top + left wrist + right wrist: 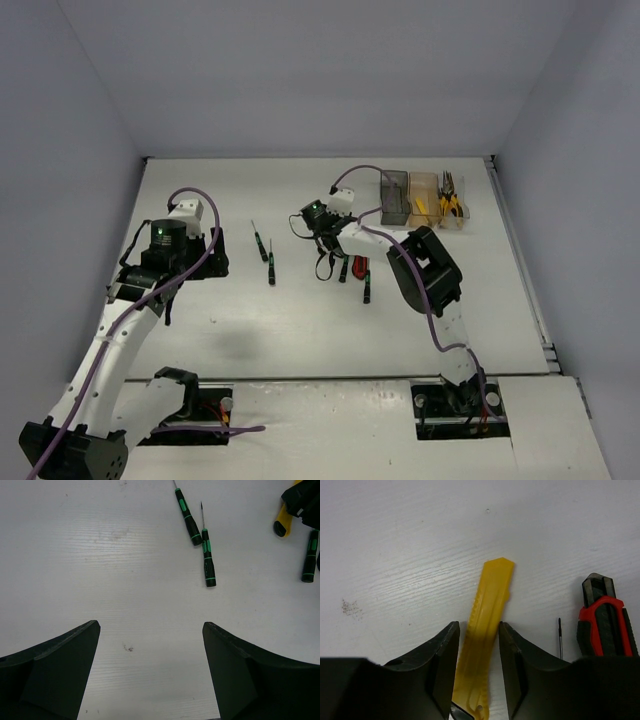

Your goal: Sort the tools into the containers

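My right gripper (479, 630) is down on the table with its jaws closed around a yellow utility knife (487, 625), which lies flat and points away from the wrist. Beside it lie a red-and-black utility knife (606, 625) and a thin screwdriver tip (560, 635). In the top view this gripper (330, 234) sits mid-table. Two black-green screwdrivers (189, 516) (208, 555) lie ahead of my open, empty left gripper (150, 630), and a third screwdriver (310, 555) lies further right. The dark grey bin (394, 196), amber bin (423, 190) and clear bin (455, 222) stand at the back right.
Yellow-and-black pliers (450, 200) stick out of the clear bin, and something yellow (421, 207) lies in the amber one. The red knife (358, 268) and a screwdriver (367, 285) lie just right of the right gripper. White walls enclose the table.
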You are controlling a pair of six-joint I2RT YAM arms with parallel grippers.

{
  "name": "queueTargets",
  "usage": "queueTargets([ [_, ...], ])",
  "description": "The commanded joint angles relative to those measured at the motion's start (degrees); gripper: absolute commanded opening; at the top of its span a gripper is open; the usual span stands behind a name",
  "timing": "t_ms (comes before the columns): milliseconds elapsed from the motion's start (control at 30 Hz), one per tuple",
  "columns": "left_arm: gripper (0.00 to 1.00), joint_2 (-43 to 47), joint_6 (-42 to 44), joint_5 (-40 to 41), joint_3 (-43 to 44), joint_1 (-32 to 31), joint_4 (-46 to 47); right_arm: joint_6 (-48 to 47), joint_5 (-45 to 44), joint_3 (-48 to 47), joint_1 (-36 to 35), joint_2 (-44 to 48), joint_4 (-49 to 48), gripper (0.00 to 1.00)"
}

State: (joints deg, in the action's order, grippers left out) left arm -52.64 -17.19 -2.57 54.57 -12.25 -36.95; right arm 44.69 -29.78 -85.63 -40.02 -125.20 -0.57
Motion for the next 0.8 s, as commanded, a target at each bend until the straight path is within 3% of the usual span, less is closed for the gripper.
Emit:
queueTargets([
  [0, 0.81, 0.52, -0.65, -0.18, 0.54, 0.47, 2.94, -0.73, -1.86, -1.23, -0.76, -0.86, 0.31, 0.24],
  [200, 0.81, 0.35, -0.65, 0.02, 0.45, 0.47, 2.94, -4.68, -0.12, -2.20, -0.95, 1.98, 0.31, 0.00],
  [500, 0.81, 0.08, -0.56, 0.02, 0.45, 0.47, 2.94, -29.44, 2.60, -3.21, 3.19, 14.06, 0.31, 0.00],
  [767, 0.81, -0.09, -0.48, -0.16, 0.54, 0.47, 2.94, -44.59, 14.65, -0.35, 20.26, 19.60, -0.96, 0.00],
])
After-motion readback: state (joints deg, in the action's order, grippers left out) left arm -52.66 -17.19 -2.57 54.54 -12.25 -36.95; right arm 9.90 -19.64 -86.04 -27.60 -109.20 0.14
